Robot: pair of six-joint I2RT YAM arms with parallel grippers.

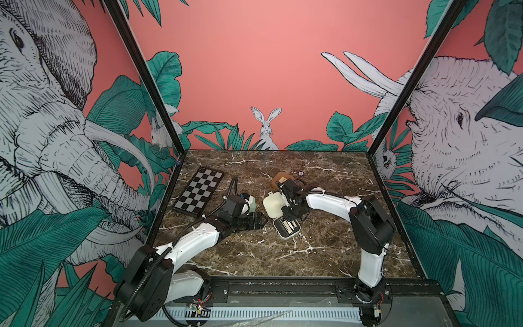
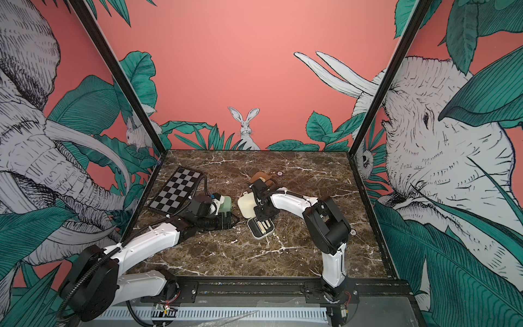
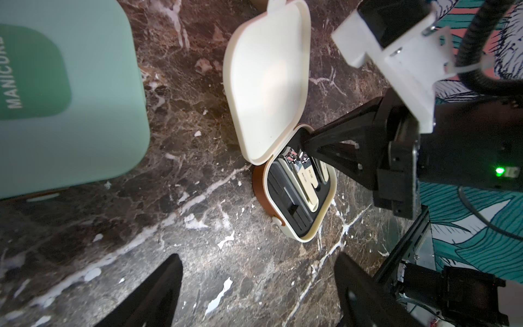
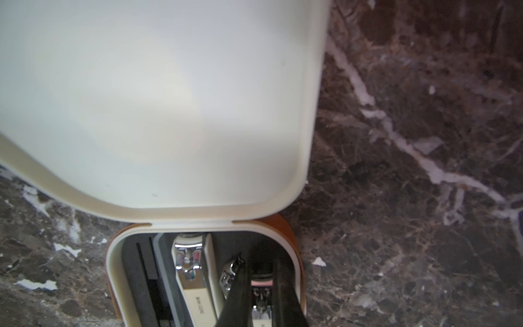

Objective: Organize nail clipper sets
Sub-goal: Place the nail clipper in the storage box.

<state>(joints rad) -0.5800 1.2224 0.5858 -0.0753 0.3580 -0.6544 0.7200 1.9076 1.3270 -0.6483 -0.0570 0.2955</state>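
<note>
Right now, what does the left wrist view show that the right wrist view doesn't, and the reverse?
Only the left wrist: the closed mint green case, the open left gripper, and the right arm above the cream case. Only the right wrist: the right gripper shut on a small clipper, close up. Both: the cream case open with its lid raised, a larger clipper in its black insert, and the marble table.

The cream case (image 1: pixel 286 228) lies open mid-bench, its lid (image 1: pixel 272 206) flung back and cream clippers (image 4: pixel 195 283) slotted in its black insert (image 3: pixel 278 181). The mint case (image 3: pixel 70 113) sits shut nearby. The brown case (image 1: pixel 280 179) lies behind.
</note>
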